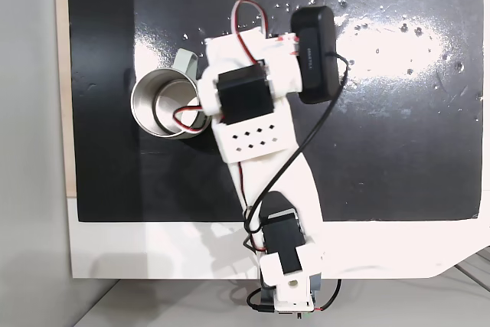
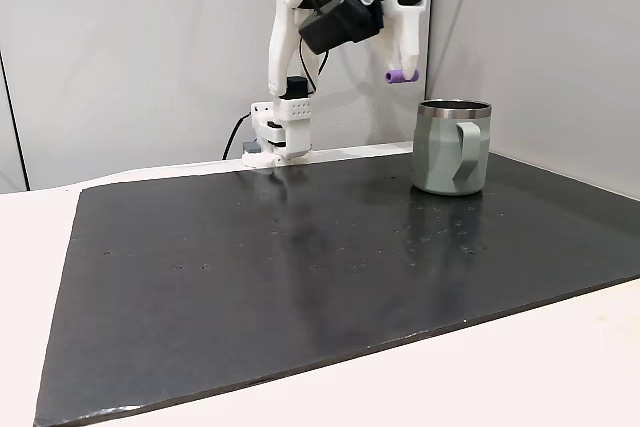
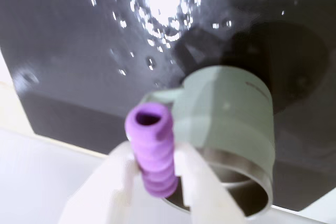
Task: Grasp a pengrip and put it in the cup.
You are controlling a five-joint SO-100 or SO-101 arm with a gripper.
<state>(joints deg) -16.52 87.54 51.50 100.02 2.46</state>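
- Wrist view: the gripper [image 3: 157, 182] pinches the purple pengrip [image 3: 152, 148] between its white fingers.
- Pengrip hangs in the air, just beside the cup [image 2: 452, 147], above its rim.
- Cup stands on the black desk [image 2: 300, 267].

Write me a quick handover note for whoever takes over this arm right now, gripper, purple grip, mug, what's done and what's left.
Gripper: shut on the purple pen grip, raised in the air.
Pen grip: clamped between the two white fingers, one end sticking out past the tips; in a fixed view it hangs above and to the left of the mug's rim.
Mug: upright on the black mat, handle toward that camera; from above the arm covers part of its opening.
Done: grip picked up and carried near the mug.
Left: centre it over the opening, release.
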